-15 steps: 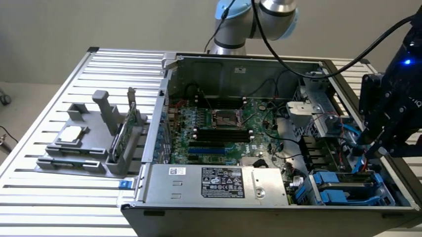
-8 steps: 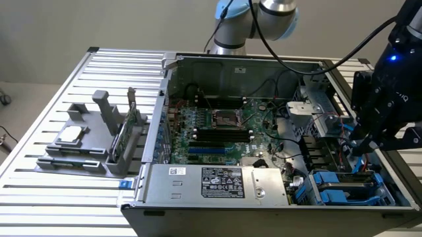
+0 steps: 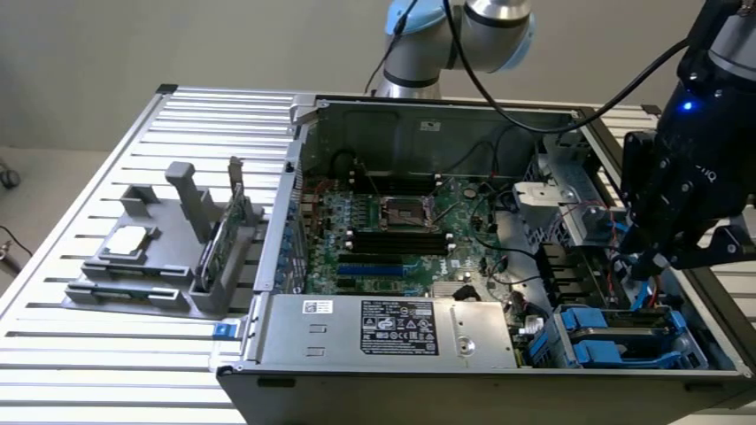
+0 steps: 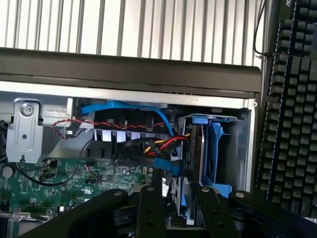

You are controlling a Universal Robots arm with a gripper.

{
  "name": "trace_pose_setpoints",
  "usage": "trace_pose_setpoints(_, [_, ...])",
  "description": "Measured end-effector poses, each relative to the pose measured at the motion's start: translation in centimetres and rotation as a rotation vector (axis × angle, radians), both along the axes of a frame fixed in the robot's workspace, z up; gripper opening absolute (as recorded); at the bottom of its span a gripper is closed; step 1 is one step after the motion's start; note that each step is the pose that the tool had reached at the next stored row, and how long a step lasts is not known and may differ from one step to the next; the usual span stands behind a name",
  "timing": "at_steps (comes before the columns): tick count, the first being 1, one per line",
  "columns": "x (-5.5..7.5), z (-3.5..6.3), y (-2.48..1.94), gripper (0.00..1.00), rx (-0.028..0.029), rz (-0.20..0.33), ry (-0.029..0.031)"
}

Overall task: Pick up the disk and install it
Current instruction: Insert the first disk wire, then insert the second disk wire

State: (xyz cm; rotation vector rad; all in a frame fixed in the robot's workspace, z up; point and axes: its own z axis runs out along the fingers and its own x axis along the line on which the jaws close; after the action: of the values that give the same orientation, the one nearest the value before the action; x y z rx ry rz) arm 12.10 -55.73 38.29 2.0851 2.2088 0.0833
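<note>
Exterior view, arm: the black gripper (image 3: 661, 257) is hanging over the drive-bay end of the open grey computer case (image 3: 390, 341), at the exterior view's right.
Exterior view, disk: the flat silver-grey hard drive in its bright blue plastic carrier (image 3: 608, 341) is sitting low in the bay at the case's near corner, below the gripper and apart from it.
Exterior view, surroundings: the case is lying on the slatted metal table (image 3: 106, 372); a grey plastic parts holder (image 3: 165, 257) is standing well apart, at the exterior view's left.
Wrist view, gripper: the black fingers (image 4: 148, 208) are standing partly spread and are pinching nothing.
Wrist view, disk: the blue carrier with the drive (image 4: 210, 148) is standing edge-on in the bay, just beyond the fingertips, against the case's side wall.
Wrist view, hazards: a blue flat data cable (image 4: 133, 109) and a bundle of red, yellow and black power wires (image 4: 163, 145) are crossing just beside the carrier.
Wrist view, off the case: a black keyboard (image 4: 290, 99) is lying beside the case wall.
Technique: judged from these views, a good approach is keeping the fingers square to the carrier's edges, keeping them clear of the wires, and avoiding any tilt that could jam the carrier against its rails.
</note>
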Motion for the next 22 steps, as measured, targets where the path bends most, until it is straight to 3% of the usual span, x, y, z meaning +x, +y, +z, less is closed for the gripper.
trace_pose_setpoints(3, [0.0,-0.18,0.08,0.32,-0.0155,0.0,0.0])
trace_pose_setpoints(10, [0.0,-0.57,0.5,0.32,-0.0381,0.0,-0.0006])
trace_pose_setpoints(15, [0.0,-0.76,0.59,0.32,-0.049,0.0,-0.0009])
trace_pose_setpoints(22, [0.03,-0.87,0.76,0.32,-0.0584,0.0,-0.0017])
